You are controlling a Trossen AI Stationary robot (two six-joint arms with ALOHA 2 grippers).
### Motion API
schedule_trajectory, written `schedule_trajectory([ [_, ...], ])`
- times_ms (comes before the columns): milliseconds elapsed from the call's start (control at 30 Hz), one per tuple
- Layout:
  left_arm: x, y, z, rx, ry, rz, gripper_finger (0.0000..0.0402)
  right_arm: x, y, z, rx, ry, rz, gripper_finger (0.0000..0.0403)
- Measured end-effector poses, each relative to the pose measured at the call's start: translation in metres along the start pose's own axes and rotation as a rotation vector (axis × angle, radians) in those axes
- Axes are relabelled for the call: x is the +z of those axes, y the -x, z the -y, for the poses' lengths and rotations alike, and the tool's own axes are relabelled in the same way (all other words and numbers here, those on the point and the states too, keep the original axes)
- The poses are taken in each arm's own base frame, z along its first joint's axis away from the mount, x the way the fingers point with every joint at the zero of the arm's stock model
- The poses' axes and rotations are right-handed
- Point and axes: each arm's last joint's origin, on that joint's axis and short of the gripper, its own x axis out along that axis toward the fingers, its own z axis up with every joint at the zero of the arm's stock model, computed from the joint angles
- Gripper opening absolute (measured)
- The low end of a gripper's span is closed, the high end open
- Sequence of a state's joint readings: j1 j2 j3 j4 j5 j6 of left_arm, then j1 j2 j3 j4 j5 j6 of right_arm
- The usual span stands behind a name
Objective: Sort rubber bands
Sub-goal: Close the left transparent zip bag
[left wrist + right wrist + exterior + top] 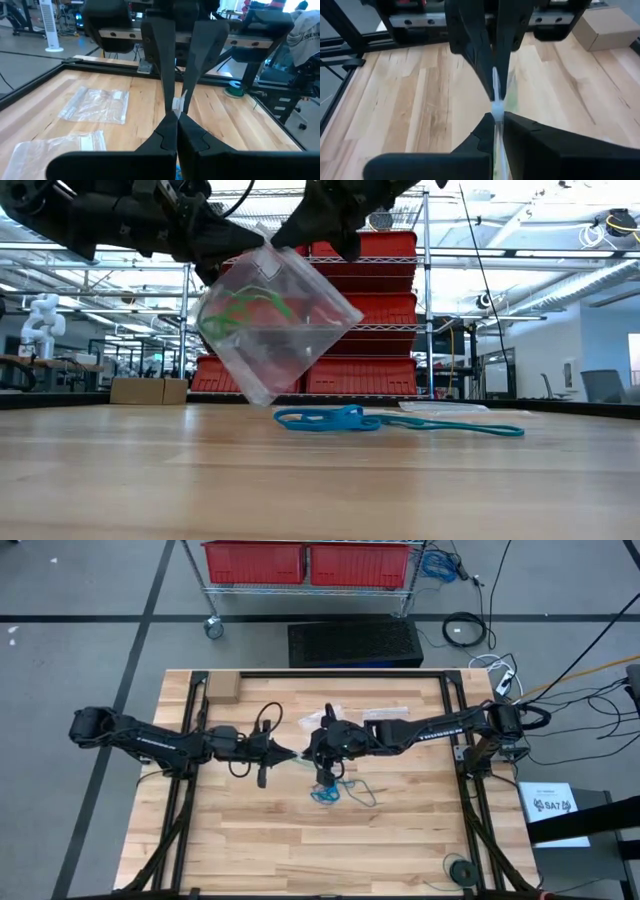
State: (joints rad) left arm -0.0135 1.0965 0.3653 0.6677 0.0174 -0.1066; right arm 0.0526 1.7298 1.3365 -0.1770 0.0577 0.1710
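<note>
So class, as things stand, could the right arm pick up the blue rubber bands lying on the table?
Probably not yet. The right gripper and left gripper are both shut on the clear bag, holding it above the table. The blue rubber bands lie uncovered below, so only that occupied grip is in the way.

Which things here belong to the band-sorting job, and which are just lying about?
Job:
- thin blue and teal rubber bands on the wooden table
- clear plastic bag holding green bands, pinched by left gripper and right gripper

Lying about:
- cardboard box
- spare clear bags
</note>
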Motion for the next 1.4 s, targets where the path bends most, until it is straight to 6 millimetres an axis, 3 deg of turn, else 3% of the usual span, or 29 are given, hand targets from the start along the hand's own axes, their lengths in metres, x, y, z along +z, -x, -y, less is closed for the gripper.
schedule_trajectory([
  [467,0.009,0.006,0.0,0.018,-0.009,0.051,0.0,-0.012,0.001,0.002,-0.025,-0.019,-0.129,0.0007],
  [1400,0.008,0.006,0.0,0.029,-0.011,0.043,0.0,-0.036,0.007,-0.001,-0.083,-0.049,-0.358,0.0006],
])
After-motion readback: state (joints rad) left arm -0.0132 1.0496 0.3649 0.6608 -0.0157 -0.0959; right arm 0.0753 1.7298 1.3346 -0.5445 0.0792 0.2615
